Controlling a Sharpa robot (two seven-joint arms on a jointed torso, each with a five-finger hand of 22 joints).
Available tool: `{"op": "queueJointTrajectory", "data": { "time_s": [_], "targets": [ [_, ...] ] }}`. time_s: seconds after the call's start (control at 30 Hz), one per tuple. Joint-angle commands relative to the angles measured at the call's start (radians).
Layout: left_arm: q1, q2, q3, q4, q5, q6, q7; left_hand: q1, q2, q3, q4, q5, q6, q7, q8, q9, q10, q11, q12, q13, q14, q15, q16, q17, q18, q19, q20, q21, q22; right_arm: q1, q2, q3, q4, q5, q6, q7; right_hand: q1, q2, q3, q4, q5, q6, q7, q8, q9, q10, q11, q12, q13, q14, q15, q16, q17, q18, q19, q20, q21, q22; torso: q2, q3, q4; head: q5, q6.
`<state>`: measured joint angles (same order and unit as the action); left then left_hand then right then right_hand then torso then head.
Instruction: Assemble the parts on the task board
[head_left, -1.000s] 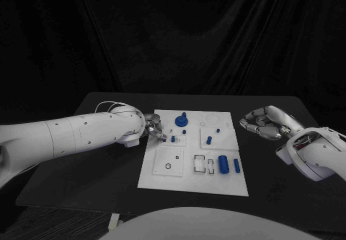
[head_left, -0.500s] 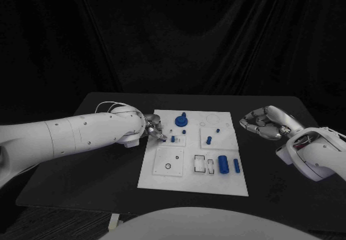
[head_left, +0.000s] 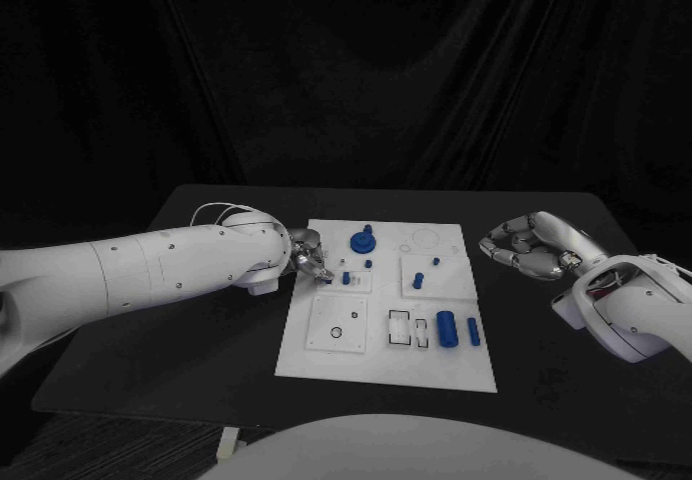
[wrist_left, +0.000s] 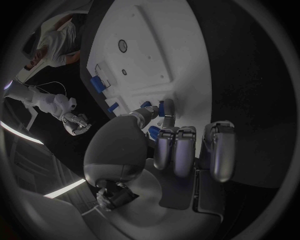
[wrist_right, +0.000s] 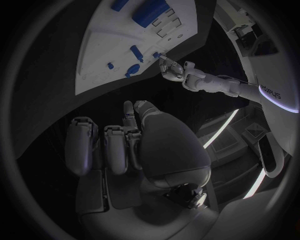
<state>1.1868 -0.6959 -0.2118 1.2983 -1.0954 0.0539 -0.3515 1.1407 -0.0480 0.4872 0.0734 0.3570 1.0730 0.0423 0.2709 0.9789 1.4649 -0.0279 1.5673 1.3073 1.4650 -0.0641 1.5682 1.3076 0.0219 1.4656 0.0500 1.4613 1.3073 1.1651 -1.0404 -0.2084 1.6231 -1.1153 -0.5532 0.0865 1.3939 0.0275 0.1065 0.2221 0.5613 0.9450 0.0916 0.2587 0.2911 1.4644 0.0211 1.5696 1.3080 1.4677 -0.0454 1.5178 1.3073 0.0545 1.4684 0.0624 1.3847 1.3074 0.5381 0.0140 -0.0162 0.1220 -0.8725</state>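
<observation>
Task board: the flat white rectangular plastic task board (head_left: 378, 350) lay in the middle of the black table (head_left: 202, 330), between the two arms, so either hand could reach it.

Left hand: the silver left hand (head_left: 307, 256) sat at the board's left edge, fingers curled down. In the left wrist view a small blue peg-like part (wrist_left: 161, 108) showed at the fingertips, seemingly pinched there against the board, probably to be seated in a socket; the grip itself was partly hidden.

Right hand: the silver right hand (head_left: 528, 246) hung above the table just off the board's right edge, fingers curled in on nothing, likely parked out of the way.

Standing parts: a blue round knob-topped part (head_left: 362, 240) stood near the board's far edge, with a short blue peg (head_left: 418, 281) upright towards the middle.

Waiting parts: a thick blue cylinder (head_left: 447, 328) and a thinner blue pin (head_left: 473, 333) lay side by side at the near right, beside rectangular slots, apparently awaiting their turn.
</observation>
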Motion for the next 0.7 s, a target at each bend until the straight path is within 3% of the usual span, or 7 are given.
{"op": "queueJointTrajectory", "data": {
  "time_s": [0.03,0.17,0.23,0.33,0.43,0.7],
  "targets": [
    [-0.005,0.001,-0.001,-0.002,-0.002,0.029,-0.016,-0.015,0.001,0.0,0.006,-0.017,0.002,-0.007,-0.004,-0.002,0.106,0.003,0.003,0.263,0.106,0.002,0.003,0.263,0.011,0.005,0.001,-0.006,0.219,-0.002,0.0,0.001,0.001,-0.001,0.003,-0.016,0.011,0.0,0.005,-0.001,0.006,0.007,0.001,-0.006,-0.001,0.106,-0.006,0.001,0.263,0.088,-0.008,-0.004,0.203,-0.009,0.03,-0.007,-0.005,0.202,0.0,0.0002,0.0002,-0.001,0.0],
    [-0.006,0.003,-0.001,-0.005,-0.002,0.031,-0.018,-0.052,0.015,-0.039,0.057,-0.099,0.003,-0.007,-0.016,-0.015,0.106,0.003,0.003,0.263,0.106,0.002,0.003,0.263,0.012,0.004,0.002,-0.008,0.219,-0.002,0.0,0.001,0.001,-0.001,0.004,-0.016,0.011,0.0,0.005,-0.001,0.006,0.007,0.001,-0.006,-0.001,0.106,-0.006,0.001,0.263,0.088,-0.008,-0.004,0.203,-0.009,0.03,-0.007,-0.005,0.202,0.0,-0.0003,0.0001,0.0,0.0],
    [-0.006,0.004,-0.001,-0.007,-0.002,0.03,-0.018,-0.079,0.02,-0.071,0.097,-0.114,0.008,-0.005,-0.028,-0.033,0.106,0.006,0.003,0.263,0.106,0.004,0.003,0.263,0.012,0.003,0.003,-0.009,0.218,-0.002,0.0,0.001,0.0,-0.001,0.004,-0.016,0.011,0.0,0.005,-0.001,0.006,0.007,0.001,-0.006,-0.001,0.106,-0.006,0.001,0.263,0.088,-0.008,-0.004,0.203,-0.009,0.03,-0.007,-0.005,0.202,0.0,-0.0001,0.0002,-0.001,0.0],
    [-0.007,0.006,-0.001,-0.009,-0.002,0.03,-0.017,-0.087,0.024,-0.087,0.113,-0.128,0.012,-0.004,-0.033,-0.041,0.106,0.006,0.003,0.263,0.106,0.004,0.003,0.263,0.012,0.003,0.003,-0.009,0.218,-0.002,0.0,0.001,0.0,-0.001,0.005,-0.016,0.012,0.0,0.007,-0.002,0.006,0.007,0.002,-0.006,-0.001,0.106,-0.006,0.001,0.263,0.088,-0.008,-0.004,0.202,-0.008,0.03,-0.007,-0.005,0.202,0.0,0.0,0.0001,-0.001,0.0],
    [-0.007,0.006,-0.001,-0.011,-0.002,0.03,-0.017,-0.113,0.031,-0.119,0.155,-0.15,0.017,-0.002,-0.04,-0.053,0.106,0.008,0.003,0.263,0.106,0.006,0.003,0.263,0.012,0.002,0.005,-0.011,0.218,-0.002,0.001,0.001,-0.001,-0.001,0.005,-0.016,0.012,0.0,0.007,-0.002,0.006,0.007,0.002,-0.006,-0.001,0.106,-0.006,0.001,0.263,0.088,-0.008,-0.004,0.202,-0.008,0.03,-0.007,-0.005,0.202,0.0,0.0,0.0,0.0,0.0],
    [-0.008,0.007,-0.001,-0.015,-0.002,0.03,-0.015,-0.128,0.035,-0.16,0.198,-0.161,0.023,0.0,-0.047,-0.067,0.106,0.01,0.003,0.263,0.106,0.008,0.003,0.263,0.012,0.001,0.007,-0.012,0.218,-0.002,0.002,0.001,-0.002,-0.001,0.006,-0.016,0.012,0.0,0.007,-0.002,0.006,0.007,0.002,-0.006,-0.001,0.106,-0.006,0.001,0.263,0.088,-0.008,-0.004,0.202,-0.008,0.03,-0.007,-0.005,0.202,0.0,0.0,0.0,0.0,0.0]
  ]
}}
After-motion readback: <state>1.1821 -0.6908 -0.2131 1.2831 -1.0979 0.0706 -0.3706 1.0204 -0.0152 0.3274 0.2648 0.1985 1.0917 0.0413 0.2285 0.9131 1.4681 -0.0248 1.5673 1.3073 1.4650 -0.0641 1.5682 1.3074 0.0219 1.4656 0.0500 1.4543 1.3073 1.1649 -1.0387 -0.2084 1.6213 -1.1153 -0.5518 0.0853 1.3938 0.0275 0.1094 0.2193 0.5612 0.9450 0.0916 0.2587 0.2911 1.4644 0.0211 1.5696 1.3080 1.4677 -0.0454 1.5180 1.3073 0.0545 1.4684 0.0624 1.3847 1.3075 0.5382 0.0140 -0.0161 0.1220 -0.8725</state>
